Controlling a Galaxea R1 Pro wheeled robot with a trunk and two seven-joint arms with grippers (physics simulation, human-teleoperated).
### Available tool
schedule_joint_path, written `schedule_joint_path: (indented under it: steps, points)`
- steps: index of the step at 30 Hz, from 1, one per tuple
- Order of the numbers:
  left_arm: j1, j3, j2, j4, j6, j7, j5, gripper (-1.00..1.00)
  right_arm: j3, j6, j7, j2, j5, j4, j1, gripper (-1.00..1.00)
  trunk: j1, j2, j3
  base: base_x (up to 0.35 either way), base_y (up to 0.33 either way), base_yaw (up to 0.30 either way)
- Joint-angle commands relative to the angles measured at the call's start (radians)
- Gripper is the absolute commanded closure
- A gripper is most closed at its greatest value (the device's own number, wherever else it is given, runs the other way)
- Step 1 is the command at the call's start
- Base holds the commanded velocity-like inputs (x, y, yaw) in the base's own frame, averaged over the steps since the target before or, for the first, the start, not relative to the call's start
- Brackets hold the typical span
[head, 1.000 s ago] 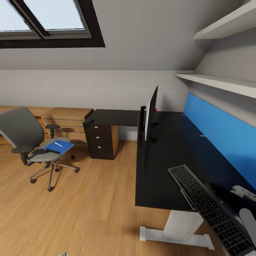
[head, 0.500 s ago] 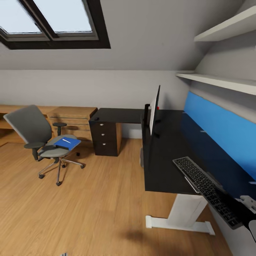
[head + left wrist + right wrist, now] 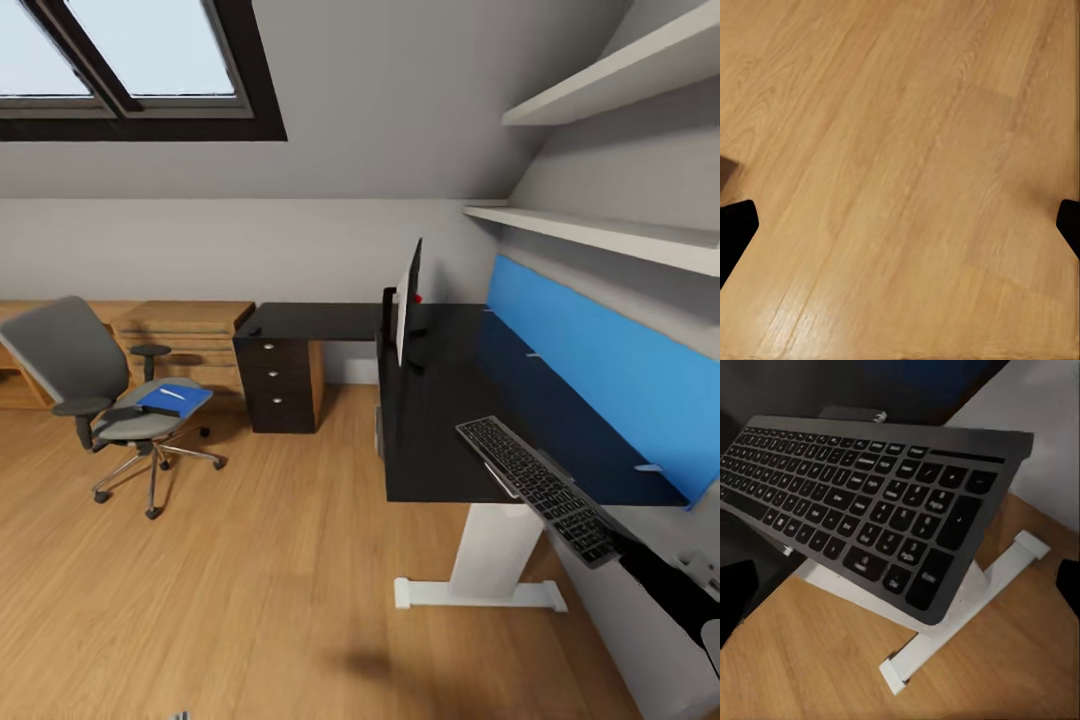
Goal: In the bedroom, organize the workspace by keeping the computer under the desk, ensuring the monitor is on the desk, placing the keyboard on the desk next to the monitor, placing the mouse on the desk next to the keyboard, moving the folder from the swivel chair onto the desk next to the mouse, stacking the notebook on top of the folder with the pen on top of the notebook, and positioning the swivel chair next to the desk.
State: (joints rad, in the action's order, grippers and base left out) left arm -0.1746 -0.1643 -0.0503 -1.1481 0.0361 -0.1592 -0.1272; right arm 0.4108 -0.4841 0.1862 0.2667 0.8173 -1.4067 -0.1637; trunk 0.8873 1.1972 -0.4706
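Wooden floor lies open left of the desk; right tool is open near keyboard overhanging its corner.

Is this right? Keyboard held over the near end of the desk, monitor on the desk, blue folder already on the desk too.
Not the folder. In the head view the folder lies on the swivel chair seat, away from the desk. The monitor is as you say, but the keyboard rests on the near end of the desk, not held.
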Motion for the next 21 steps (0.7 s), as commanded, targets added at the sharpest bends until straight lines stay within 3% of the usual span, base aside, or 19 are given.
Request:
schedule_joint_path:
  steps: [1,7,12,18,21]
  points:
    - [0.000,0.000,-0.001,-0.002,0.004,-0.002,-0.010,-1.00,0.003,-0.004,0.008,0.000,0.011,-0.002,0.000,-1.00,0.000,0.001,-0.001,-0.221,-0.267,-0.003]
    - [0.000,0.000,-0.001,-0.002,0.003,-0.003,-0.009,-1.00,0.021,-0.004,0.005,0.000,0.010,-0.004,0.002,-1.00,0.000,0.001,-0.001,-0.121,-0.272,-0.001]
    - [0.000,-0.001,0.000,-0.023,0.003,-0.001,-0.013,-1.00,0.033,-0.023,0.002,0.000,0.042,0.011,0.003,-1.00,0.000,0.001,-0.001,-0.003,-0.023,0.000]
    - [0.000,-0.001,-0.001,-0.036,0.005,-0.003,-0.014,-1.00,0.079,-0.035,-0.007,0.002,0.145,0.065,0.003,-1.00,0.019,0.036,-0.017,-0.001,-0.005,0.000]
    - [0.000,-0.001,-0.002,-0.038,0.005,-0.004,-0.015,-1.00,0.105,-0.038,-0.012,0.004,0.225,0.103,0.003,-1.00,0.030,0.057,-0.026,0.000,-0.001,0.000]
